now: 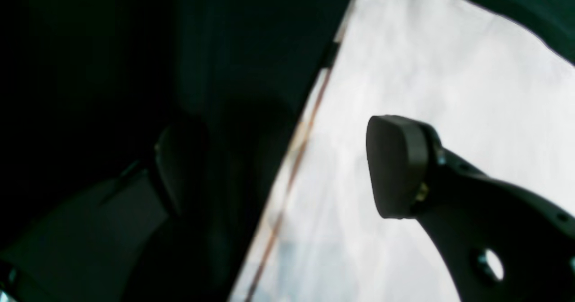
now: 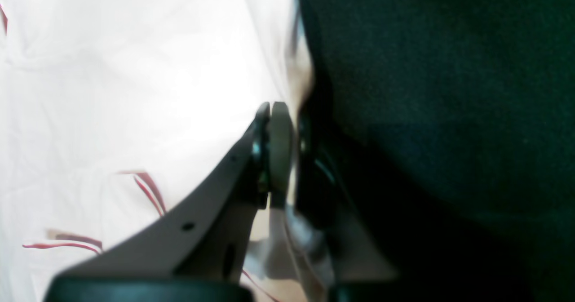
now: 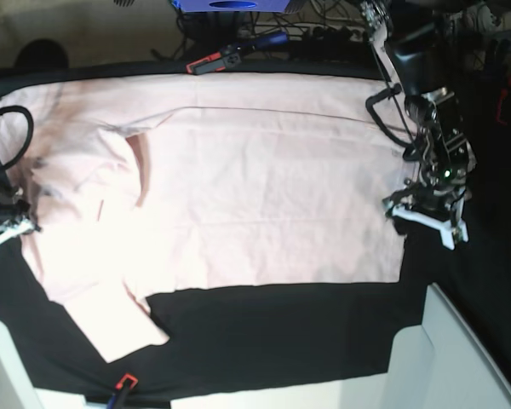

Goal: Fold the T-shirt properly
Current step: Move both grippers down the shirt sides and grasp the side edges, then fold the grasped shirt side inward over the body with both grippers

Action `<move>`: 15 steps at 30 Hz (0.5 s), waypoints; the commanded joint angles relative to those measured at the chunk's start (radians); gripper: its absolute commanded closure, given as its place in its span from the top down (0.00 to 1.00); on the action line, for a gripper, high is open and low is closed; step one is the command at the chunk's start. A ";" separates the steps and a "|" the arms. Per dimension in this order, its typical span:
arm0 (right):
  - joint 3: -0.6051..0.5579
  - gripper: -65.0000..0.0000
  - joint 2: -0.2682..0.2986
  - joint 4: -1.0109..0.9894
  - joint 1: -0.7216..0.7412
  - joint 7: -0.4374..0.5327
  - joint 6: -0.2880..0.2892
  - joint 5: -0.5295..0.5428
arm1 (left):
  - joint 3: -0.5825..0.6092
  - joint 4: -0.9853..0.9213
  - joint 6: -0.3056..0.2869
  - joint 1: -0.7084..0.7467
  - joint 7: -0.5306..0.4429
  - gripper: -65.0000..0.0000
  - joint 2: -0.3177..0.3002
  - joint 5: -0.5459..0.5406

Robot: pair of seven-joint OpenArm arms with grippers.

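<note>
Pale pink T-shirt [image 3: 264,196] spread flat over the black table cloth [image 3: 272,332].
Left gripper [image 3: 426,215], at 3 o'clock, jaws parted over the hem; right gripper [image 3: 2,228], at 9 o'clock, clenched on the shirt's edge.

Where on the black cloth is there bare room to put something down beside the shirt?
The widest bare patch of the black table cloth lies below the T-shirt, between its lower edge and the table's front edge. A dark strip is also free beyond the left gripper. The shirt's two ends are crowded: the right gripper works there too.
</note>
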 commanded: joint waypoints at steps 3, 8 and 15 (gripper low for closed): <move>0.005 0.02 0.020 0.011 0.018 0.018 0.008 0.007 | 0.000 -0.058 -0.004 -0.072 -0.027 0.84 -0.012 0.000; 0.005 0.02 0.022 0.011 0.011 0.018 0.009 0.009 | 0.000 -0.166 -0.004 -0.132 -0.027 0.84 -0.012 0.000; 0.003 0.02 0.028 0.011 0.011 0.018 0.009 0.009 | 0.000 -0.233 0.001 -0.141 -0.030 0.84 -0.019 -0.006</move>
